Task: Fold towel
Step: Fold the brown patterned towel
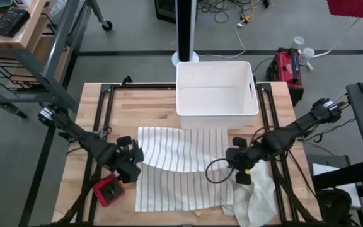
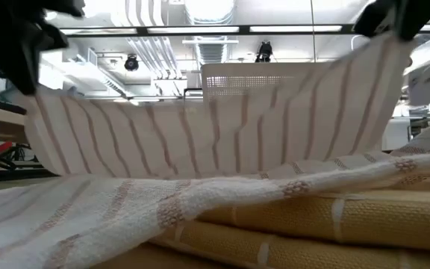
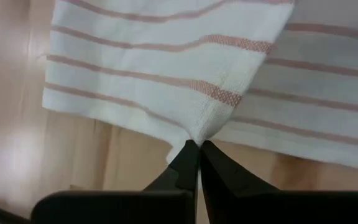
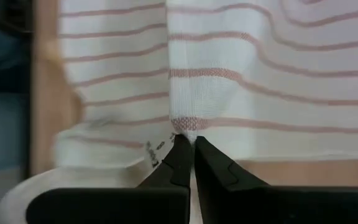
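Observation:
A white towel (image 1: 181, 167) with thin pink stripes lies spread on the wooden table. Its near part (image 1: 175, 192) rests flat. A far layer (image 1: 181, 146) is raised at one hemmed end, which sags between my two grippers above the towel's middle (image 2: 215, 134). My left gripper (image 1: 134, 162) is shut on that end's left corner. My right gripper (image 1: 235, 161) is shut on its right corner. In the low view the lifted sheet hangs between the dark grippers at the upper left (image 2: 21, 45) and upper right (image 2: 398, 15). My left gripper pinches the left corner of the raised hemmed end (image 3: 194, 134) between its two fingers (image 3: 182, 165), which slant down from the table's left. The corner bunches to a point at the fingertips. It is lifted clear of the layer below. My right gripper pinches the right corner of the same end (image 4: 185, 127), beside a small label (image 4: 151, 149). Its fingers (image 4: 213, 168) slant down from the table's right. The corner is lifted above the lower layer, and the hem between the two grippers hangs slack.
A white bin (image 1: 216, 91) stands at the table's far edge, just beyond the towel. A red object (image 1: 109, 191) lies near the front left. A pile of pale and yellow cloths (image 1: 254, 195) sits at the front right, close in front of and below my right gripper.

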You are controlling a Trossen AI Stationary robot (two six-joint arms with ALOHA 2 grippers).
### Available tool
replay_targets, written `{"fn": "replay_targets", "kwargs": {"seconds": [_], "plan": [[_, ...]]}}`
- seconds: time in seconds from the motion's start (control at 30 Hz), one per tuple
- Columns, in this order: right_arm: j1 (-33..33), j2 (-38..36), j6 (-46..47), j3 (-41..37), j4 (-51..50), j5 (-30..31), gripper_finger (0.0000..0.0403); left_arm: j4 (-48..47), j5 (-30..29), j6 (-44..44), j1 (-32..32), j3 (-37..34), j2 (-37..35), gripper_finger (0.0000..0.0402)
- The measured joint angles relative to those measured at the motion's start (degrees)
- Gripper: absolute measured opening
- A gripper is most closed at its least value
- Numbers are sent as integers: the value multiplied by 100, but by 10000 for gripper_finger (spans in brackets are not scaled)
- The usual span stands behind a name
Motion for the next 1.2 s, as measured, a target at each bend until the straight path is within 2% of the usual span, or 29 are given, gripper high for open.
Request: {"fn": "replay_targets", "kwargs": {"seconds": [0.13, 0.3, 0.73, 0.9, 1.0, 1.2], "plan": [[225, -32, 354, 250, -72, -620, 0, -18, 141, -440, -331, 329, 76, 0], [533, 147, 888, 309, 107, -1245, 0, 210, 721, -960, -664, 537, 376, 0], [1050, 1388, 1179, 163, 1149, -2265, 0, 1460, 1771, -1190, -1103, 575, 1735, 0], [1178, 1717, 1130, 152, 1647, -2376, 0, 1748, 1870, -1465, -1302, 644, 1939, 0], [1193, 1858, 996, 152, 1874, -2363, 0, 1768, 1563, -1825, -1387, 666, 2004, 1], [1233, 2104, 1022, 149, 1915, -2142, 24, 2001, 1514, -2096, -1417, 684, 2089, 26]]}}
